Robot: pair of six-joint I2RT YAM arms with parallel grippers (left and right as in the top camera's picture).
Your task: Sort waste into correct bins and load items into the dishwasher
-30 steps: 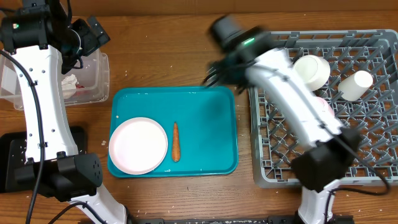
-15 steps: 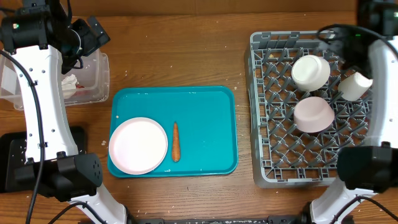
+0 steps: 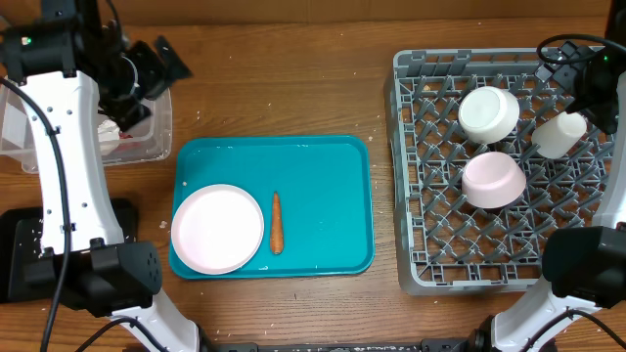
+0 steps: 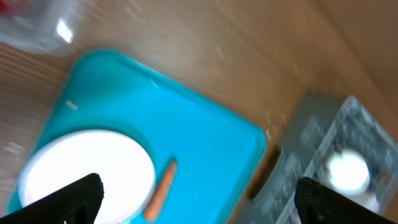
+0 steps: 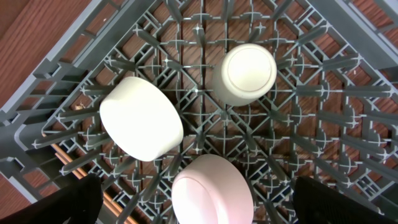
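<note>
The grey dish rack [image 3: 421,235] holds a white bowl [image 3: 488,111], a pinkish bowl [image 3: 492,179] and a white cup [image 3: 560,134]; all three also show in the right wrist view: white bowl [image 5: 140,126], pinkish bowl [image 5: 212,190], cup [image 5: 247,73]. The plate [image 3: 217,229] and the carrot [image 3: 276,222] lie on the teal tray [image 3: 323,196]. The clear tub [image 3: 147,122] holds a white napkin [image 3: 108,129]. The black tray [image 3: 15,256] lies at the left edge. My left gripper [image 4: 199,199] is open, high by the clear tub. My right gripper [image 5: 202,202] is open and empty above the rack.
The wooden table [image 3: 284,78] shows between the teal tray and the rack. The left arm's white links [image 3: 68,176] stand over the black tray and the tub. The right arm [image 3: 606,196] runs along the rack's right side.
My right arm has swung from the teal tray's far edge to above the rack's far right corner. My left gripper has turned slightly by the tub.
</note>
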